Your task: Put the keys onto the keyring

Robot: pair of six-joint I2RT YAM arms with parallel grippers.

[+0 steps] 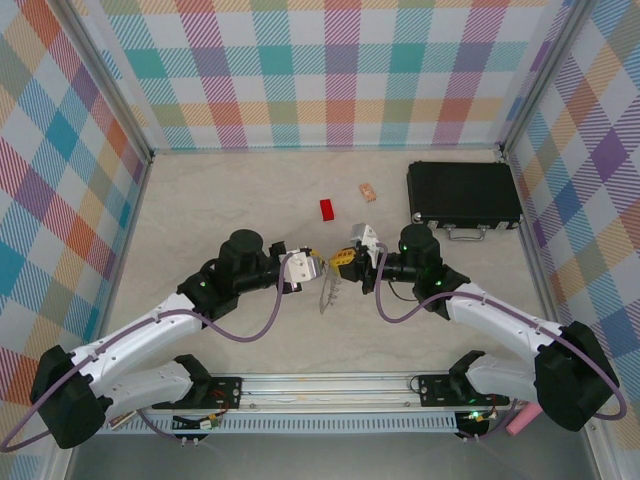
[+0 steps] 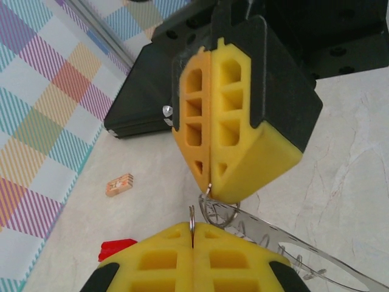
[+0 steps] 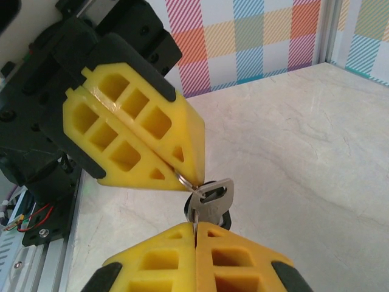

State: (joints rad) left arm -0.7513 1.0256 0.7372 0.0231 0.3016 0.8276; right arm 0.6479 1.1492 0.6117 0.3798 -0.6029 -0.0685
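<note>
The left gripper (image 2: 192, 240) pinched a wire loop (image 2: 191, 218) of the keyring (image 2: 267, 230) and the right gripper (image 3: 196, 230) pinched a thin wire ring, so threading needed steady alignment.

Left pincer (image 2: 192, 238) pinching a wire loop of keyring (image 2: 285, 240), right pincer (image 2: 209, 184) closed opposite

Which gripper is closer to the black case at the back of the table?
Right. The right gripper is in front of the black case and a little to its left; the left gripper is farther left again.
</note>
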